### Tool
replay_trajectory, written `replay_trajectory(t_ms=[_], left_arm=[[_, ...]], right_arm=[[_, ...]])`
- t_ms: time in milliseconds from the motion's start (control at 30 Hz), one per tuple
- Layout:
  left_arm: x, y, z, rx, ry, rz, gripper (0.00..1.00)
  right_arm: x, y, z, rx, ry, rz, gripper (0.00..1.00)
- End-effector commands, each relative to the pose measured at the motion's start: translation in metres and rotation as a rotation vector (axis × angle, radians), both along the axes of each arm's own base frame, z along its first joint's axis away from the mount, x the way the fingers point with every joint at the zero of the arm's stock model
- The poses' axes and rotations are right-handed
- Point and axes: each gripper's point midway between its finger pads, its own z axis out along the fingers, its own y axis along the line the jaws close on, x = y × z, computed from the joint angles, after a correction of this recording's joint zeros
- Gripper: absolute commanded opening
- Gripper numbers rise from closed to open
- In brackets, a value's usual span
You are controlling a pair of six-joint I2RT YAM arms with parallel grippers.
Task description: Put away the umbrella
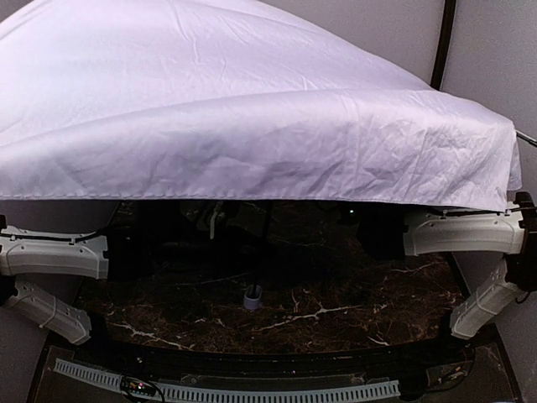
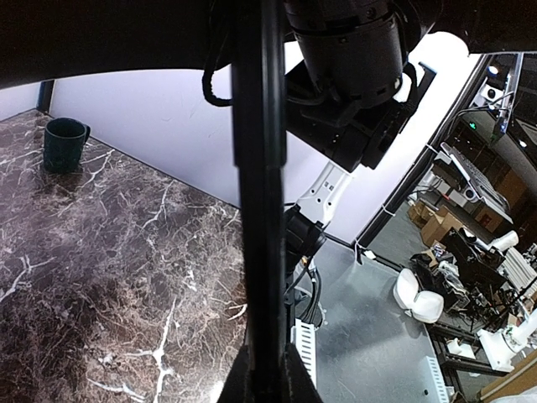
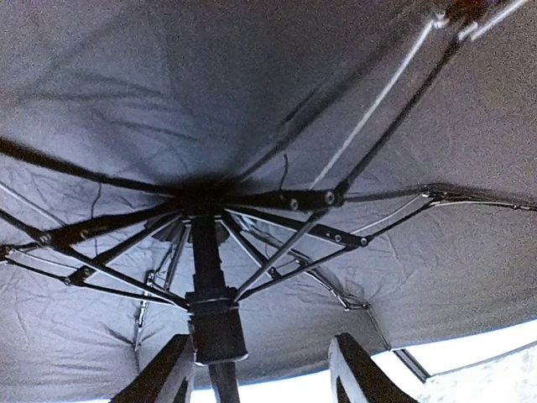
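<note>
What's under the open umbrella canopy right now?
Black ribs and the shaft, with the handle knob near the marble table. A mug shows only in the left wrist view. From above, the canopy hides the far tabletop and the right gripper.

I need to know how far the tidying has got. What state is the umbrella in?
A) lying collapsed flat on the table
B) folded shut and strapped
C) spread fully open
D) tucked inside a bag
C: the umbrella fabric spans nearly the whole top view, and from below its ribs fan out taut from the shaft.
</note>
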Motion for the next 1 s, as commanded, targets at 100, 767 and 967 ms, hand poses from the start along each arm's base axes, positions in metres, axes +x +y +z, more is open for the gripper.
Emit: replay_trajectory(t_ms=[100, 767, 967], left_arm=[[-0.006, 0.009, 0.041, -0.095, -0.111, -0.003, 0.00], [-0.004, 0.013, 0.047, -0.109, -0.113, 0.023, 0.00], [0.002, 0.015, 0.061, -0.127, -0.126, 0.062, 0.00]], right_arm=[[0.002, 0.005, 0.024, -0.024, -0.064, 0.006, 0.64], [0.013, 0.008, 0.010, -0.088, -0.023, 0.021, 0.00], [0.018, 0.029, -0.019, -0.353, -0.004, -0.016, 0.01]])
